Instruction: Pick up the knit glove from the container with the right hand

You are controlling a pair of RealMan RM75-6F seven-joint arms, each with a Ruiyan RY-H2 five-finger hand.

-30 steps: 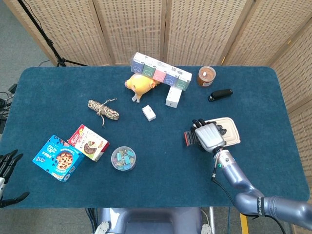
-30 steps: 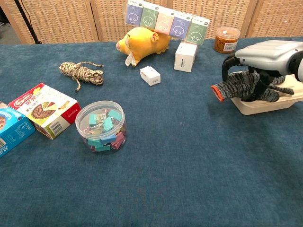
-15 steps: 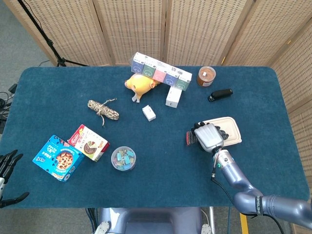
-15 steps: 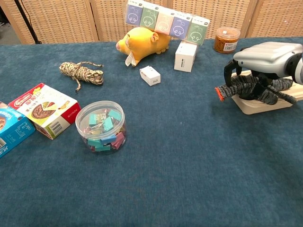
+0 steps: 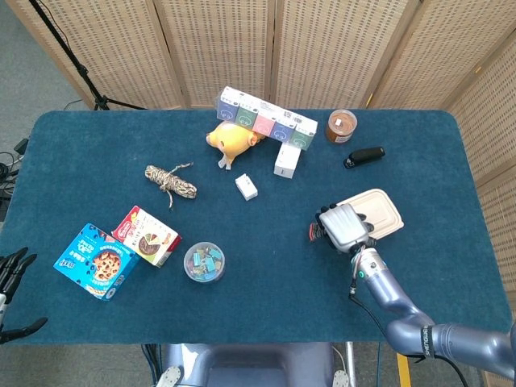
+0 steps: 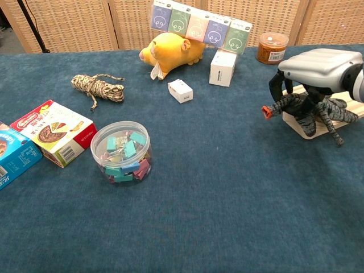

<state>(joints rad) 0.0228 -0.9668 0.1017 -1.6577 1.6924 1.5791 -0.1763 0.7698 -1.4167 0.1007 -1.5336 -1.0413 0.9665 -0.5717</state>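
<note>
At the right of the chest view, the knit glove (image 6: 307, 108) is gripped by the right hand (image 6: 318, 71), whose dark fingers (image 6: 277, 84) are curled down around the grey knit. The glove is seen hanging under the palm, its orange-edged cuff (image 6: 265, 111) pointing toward the frame's centre and its loose fingers drooping toward the lower right. Directly behind and below it, the beige container (image 6: 310, 126) is seen tilted, with its near edge on the blue table (image 6: 216, 193); whether glove and container still touch cannot be told. In the head view the same hand (image 5: 345, 226) is shown right of centre, with the container (image 5: 380, 214) just to its upper right and a little of the glove (image 5: 316, 232) peeping out at its left side. The left hand (image 5: 11, 274) is found at the lower left edge of the head view, off the table, its fingers spread and nothing held. In the lower left of the chest view a clear tub of clips (image 6: 121, 152) stands, and a yellow plush toy (image 6: 170, 50) lies near the top centre.
</note>
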